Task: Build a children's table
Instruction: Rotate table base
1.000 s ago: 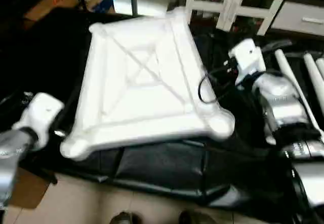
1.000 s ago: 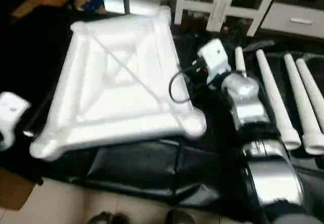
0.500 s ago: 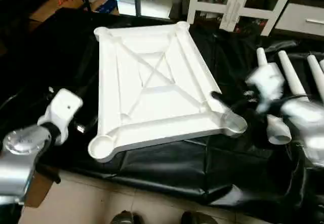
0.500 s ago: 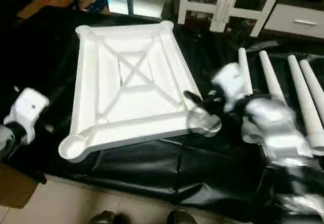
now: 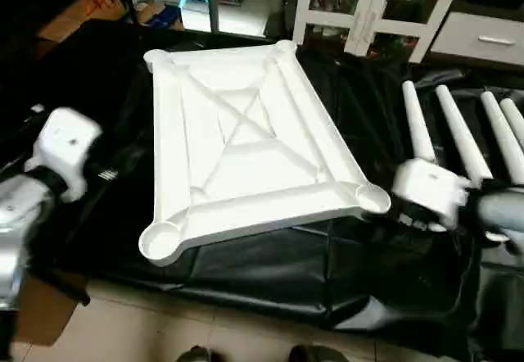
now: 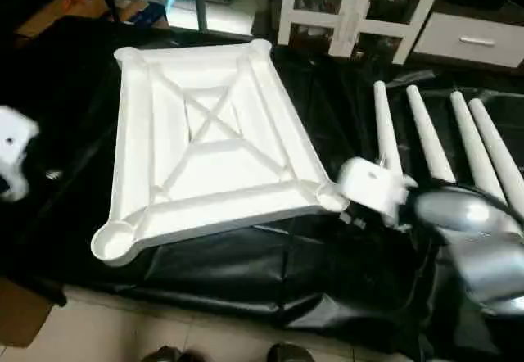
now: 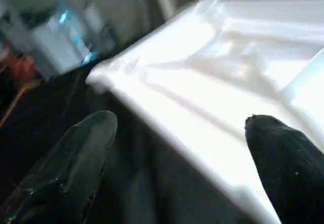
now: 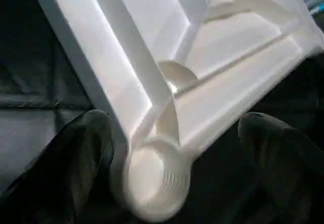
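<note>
The children's table is in parts. Its white tabletop [image 5: 246,145] lies underside up on the black cloth, with its X ribs and round corner sockets showing. Several white tube legs [image 6: 426,133] lie side by side to its right. My left gripper [image 7: 179,122] is open, level with the tabletop's left long edge [image 7: 202,133], and its white wrist housing [image 5: 65,145] sits left of that edge. My right gripper [image 8: 177,118] is open, with its black fingers [image 8: 91,143] on either side of the near right corner socket [image 8: 152,178].
The black-draped work table [image 5: 270,268] ends in a front edge near me, with tiled floor [image 5: 147,329] below. A white glass-door cabinet [image 5: 368,2] stands behind. A cardboard box [image 5: 41,313] sits on the floor at the left. Shoe tips [image 5: 196,352] show at the bottom edge.
The whole view has sharpened. My right gripper has come nearer, down to the tabletop's near right corner. My left wrist has moved outward to the left. Both grippers stay open.
</note>
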{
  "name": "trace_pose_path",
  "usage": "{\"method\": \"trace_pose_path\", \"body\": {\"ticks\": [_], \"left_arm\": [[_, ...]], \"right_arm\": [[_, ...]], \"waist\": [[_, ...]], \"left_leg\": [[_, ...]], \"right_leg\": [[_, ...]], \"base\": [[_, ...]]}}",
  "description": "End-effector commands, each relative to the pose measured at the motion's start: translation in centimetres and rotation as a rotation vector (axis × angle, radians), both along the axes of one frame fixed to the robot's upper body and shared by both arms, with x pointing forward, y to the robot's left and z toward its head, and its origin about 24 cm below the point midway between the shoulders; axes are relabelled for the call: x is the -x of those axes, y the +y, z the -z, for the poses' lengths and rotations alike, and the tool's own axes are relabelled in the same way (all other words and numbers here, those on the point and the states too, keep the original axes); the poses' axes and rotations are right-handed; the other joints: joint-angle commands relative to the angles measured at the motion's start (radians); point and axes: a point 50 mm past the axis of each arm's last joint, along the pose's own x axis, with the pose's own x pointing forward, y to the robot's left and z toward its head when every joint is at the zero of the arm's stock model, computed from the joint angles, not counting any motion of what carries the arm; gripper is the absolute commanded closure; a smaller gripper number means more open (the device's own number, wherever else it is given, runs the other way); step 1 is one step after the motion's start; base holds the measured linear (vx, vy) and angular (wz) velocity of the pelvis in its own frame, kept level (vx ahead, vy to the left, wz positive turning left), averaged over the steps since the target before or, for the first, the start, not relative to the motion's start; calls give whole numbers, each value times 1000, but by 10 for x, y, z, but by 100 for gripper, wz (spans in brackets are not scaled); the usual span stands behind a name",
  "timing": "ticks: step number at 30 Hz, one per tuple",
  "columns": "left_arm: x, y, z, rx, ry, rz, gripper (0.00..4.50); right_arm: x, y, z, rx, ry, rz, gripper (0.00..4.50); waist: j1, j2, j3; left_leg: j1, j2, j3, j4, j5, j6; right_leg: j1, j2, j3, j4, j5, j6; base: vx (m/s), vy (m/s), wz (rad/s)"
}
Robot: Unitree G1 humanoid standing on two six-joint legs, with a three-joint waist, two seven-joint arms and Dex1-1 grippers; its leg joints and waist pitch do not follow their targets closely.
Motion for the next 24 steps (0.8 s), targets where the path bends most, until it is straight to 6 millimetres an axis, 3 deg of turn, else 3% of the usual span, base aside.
{"method": "trace_pose_path", "body": {"ticks": [1,4,7,13,18,24], "left_arm": [[3,-25,-2,35,-2,121,0],[5,-44,3,56,6,186,0],[8,-56,6,80,19,226,0],[19,-72,10,84,61,300,0],[18,-73,14,75,71,282,0],[18,-76,15,76,77,272,0]], "right_arm": [[-1,5,13,40,14,0,2],[-7,8,26,71,9,11,2],[-15,14,35,31,8,34,2],[-32,25,42,54,-60,41,2],[-51,44,43,27,-127,37,2],[-50,66,41,-105,-91,-1,2]], "waist": [[1,8,-72],[6,4,-76],[3,0,-74],[-10,1,-70],[-16,3,-63],[-13,-1,-64]], "left_leg": [[14,79,-28,-89,-43,84],[7,77,-29,-84,17,115],[5,79,-27,-83,8,125],[2,78,-27,-85,-29,103],[5,75,-24,-89,-108,58],[1,76,-24,-90,-83,57]], "right_leg": [[45,-86,50,-55,-77,-281],[50,-86,46,-44,-12,-296],[52,-89,47,-49,-42,-298],[53,-86,44,-52,-100,-290],[48,-81,47,-63,-197,-265],[49,-79,49,-55,-150,-260]], "base": [[0,0,0],[0,0,0],[0,0,0],[0,0,0],[0,0,0],[0,0,0]]}}
